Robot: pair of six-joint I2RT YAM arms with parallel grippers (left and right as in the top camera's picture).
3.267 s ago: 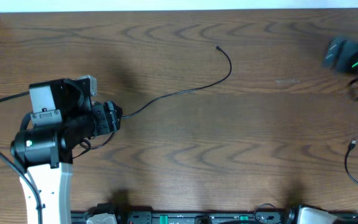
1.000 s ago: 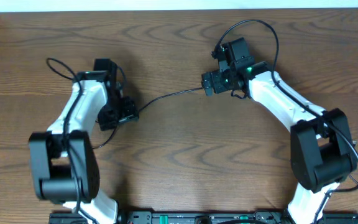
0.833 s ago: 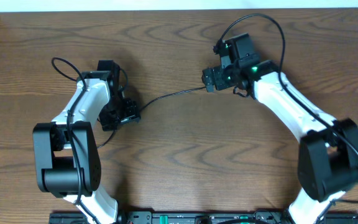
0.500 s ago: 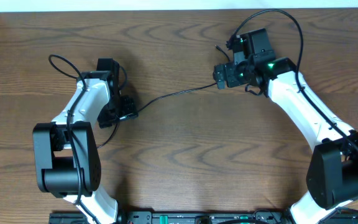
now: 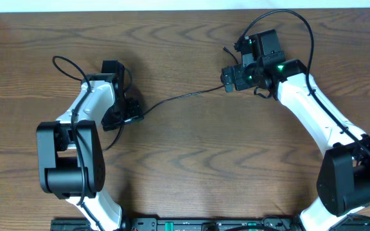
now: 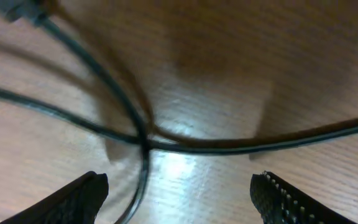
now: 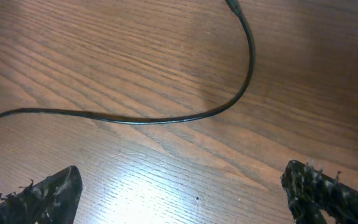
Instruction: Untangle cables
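Observation:
A thin black cable (image 5: 178,97) lies on the wooden table between my two grippers, and its small plug end (image 5: 225,49) lies beside the right arm. My left gripper (image 5: 132,115) is open, low over the spot where this cable crosses a second thin black cable (image 5: 111,144). The left wrist view shows the crossing (image 6: 145,142) just ahead of the open fingers (image 6: 182,199), and a plug (image 6: 20,9) at the top left. My right gripper (image 5: 227,78) is open above the cable's bend. In the right wrist view the cable (image 7: 166,119) curves ahead of the empty fingers (image 7: 182,196).
Thicker black wires (image 5: 294,16) fixed to the arms loop above the left arm (image 5: 63,64) and the right arm. An equipment rail (image 5: 185,224) runs along the table's front edge. The table's far edge (image 5: 172,9) meets a white wall.
The right arm has swung in over the cable from the table's right side. The right gripper has moved left and down toward the cable. In the last half second only the left arm moved slightly.

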